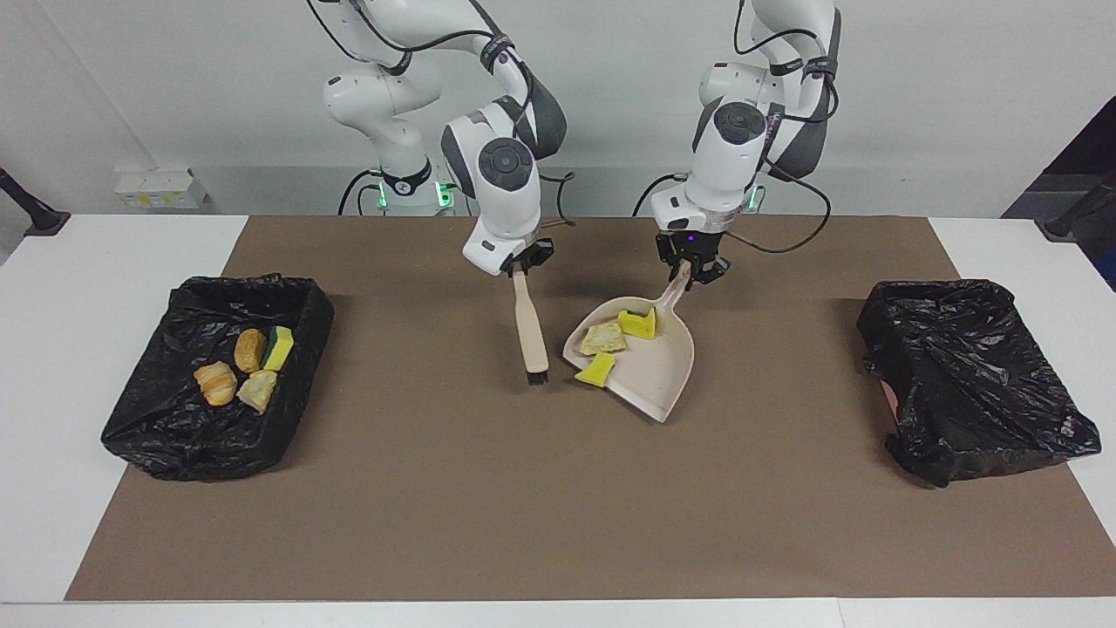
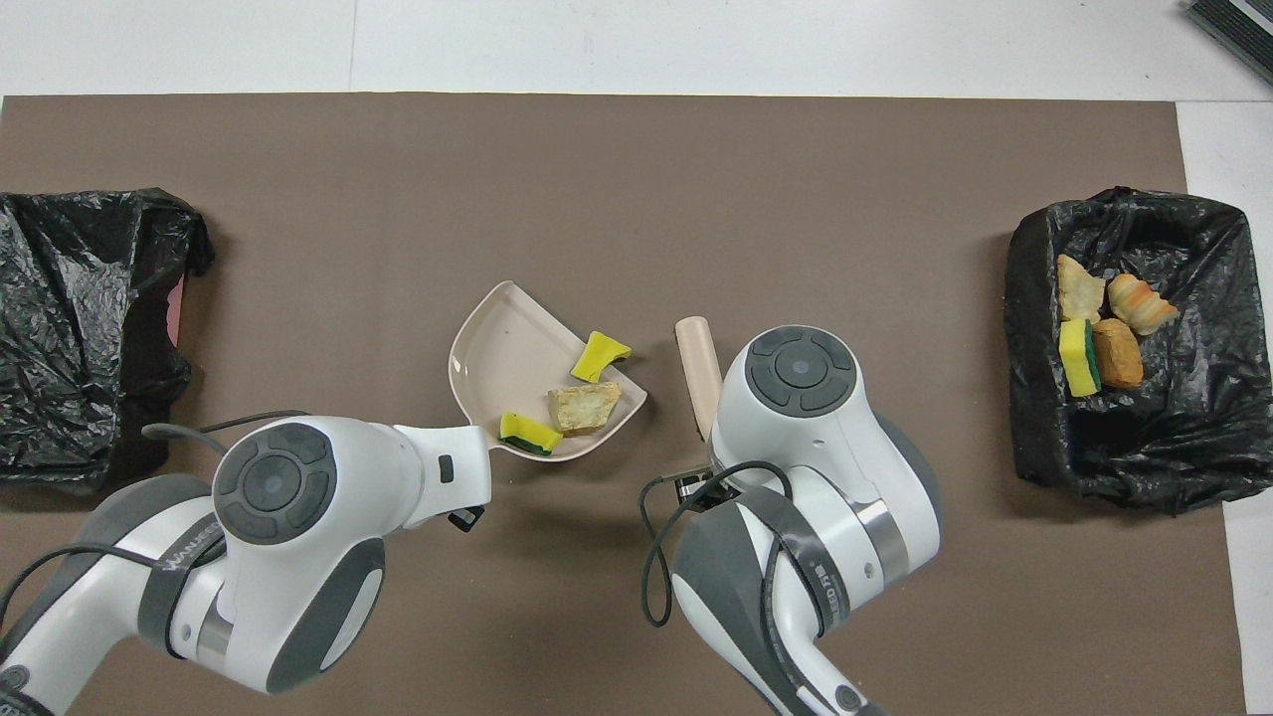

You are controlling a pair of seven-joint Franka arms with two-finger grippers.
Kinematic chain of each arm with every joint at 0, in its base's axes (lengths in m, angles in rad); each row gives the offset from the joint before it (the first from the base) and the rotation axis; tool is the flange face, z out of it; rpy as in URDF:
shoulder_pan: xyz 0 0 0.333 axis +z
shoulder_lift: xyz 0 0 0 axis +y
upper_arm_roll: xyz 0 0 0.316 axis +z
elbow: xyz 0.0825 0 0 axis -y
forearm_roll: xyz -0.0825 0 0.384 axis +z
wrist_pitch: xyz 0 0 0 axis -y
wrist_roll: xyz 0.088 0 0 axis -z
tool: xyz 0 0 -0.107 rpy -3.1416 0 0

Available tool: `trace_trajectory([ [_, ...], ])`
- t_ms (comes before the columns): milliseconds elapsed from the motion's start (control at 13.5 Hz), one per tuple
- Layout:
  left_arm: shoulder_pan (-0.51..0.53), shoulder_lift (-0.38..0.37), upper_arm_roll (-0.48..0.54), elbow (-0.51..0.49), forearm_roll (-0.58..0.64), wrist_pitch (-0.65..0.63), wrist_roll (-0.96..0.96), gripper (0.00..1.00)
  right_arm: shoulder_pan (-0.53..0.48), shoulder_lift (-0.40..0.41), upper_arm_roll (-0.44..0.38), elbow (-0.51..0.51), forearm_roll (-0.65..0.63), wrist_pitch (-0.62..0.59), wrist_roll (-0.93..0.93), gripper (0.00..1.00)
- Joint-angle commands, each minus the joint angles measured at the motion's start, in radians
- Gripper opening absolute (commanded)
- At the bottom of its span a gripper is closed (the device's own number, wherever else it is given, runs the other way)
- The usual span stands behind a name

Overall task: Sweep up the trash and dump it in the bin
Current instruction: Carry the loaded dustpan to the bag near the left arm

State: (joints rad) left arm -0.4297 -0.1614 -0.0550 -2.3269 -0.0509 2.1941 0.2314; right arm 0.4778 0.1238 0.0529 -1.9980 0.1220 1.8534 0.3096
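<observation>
Left fingers clamped on my dustpan handle, right gripper pinching brush, three trash pieces in the pan.

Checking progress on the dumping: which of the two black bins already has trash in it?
The bin at the right arm's end of the table: four pieces lie in it, pastry lumps and a yellow sponge. The other bin shows only its black liner.

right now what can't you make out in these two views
- Overhead view: the left tool and the dustpan handle, hidden under the left arm's wrist.
- Overhead view: the right tool and most of the brush, hidden under the right arm.
- Both views: the inside of the bin at the left arm's end, hidden by its crumpled black liner.
</observation>
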Motion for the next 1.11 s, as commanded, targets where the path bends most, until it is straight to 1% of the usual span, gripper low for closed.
trace_trajectory([
  [0, 0.051, -0.043, -0.005, 0.003, -0.009, 0.01, -0.009, 0.0, -0.022, -0.013, 0.012, -0.024, -0.021, 0.021, -0.024, 0.0],
  [148, 0.097, -0.055, -0.005, 0.015, -0.009, 0.01, -0.007, 0.0, -0.019, -0.018, 0.012, -0.033, -0.021, 0.035, -0.02, 0.0],
  [295, 0.138, -0.072, -0.003, 0.032, -0.009, 0.003, -0.006, 0.0, -0.004, -0.015, 0.013, -0.048, -0.021, 0.073, -0.004, 0.0],
  [517, 0.213, -0.096, 0.0, 0.058, -0.01, -0.002, -0.003, 0.0, 0.059, 0.01, 0.013, -0.053, -0.021, 0.124, 0.09, 0.0],
  [739, 0.288, -0.096, 0.004, 0.104, -0.01, -0.014, 0.005, 0.0, 0.154, 0.001, 0.015, -0.053, -0.007, 0.133, 0.245, 0.0],
  [886, 0.337, -0.102, 0.015, 0.133, -0.047, -0.023, 0.006, 0.0, 0.212, 0.01, 0.016, -0.071, -0.002, 0.183, 0.304, 0.0],
  [960, 0.353, -0.102, 0.029, 0.17, -0.07, -0.069, 0.008, 0.0, 0.24, 0.005, 0.016, -0.102, 0.001, 0.217, 0.324, 0.0],
  [1034, 0.368, -0.101, 0.058, 0.214, -0.092, -0.144, 0.014, 0.0, 0.269, -0.002, 0.018, -0.117, 0.008, 0.237, 0.373, 0.0],
])
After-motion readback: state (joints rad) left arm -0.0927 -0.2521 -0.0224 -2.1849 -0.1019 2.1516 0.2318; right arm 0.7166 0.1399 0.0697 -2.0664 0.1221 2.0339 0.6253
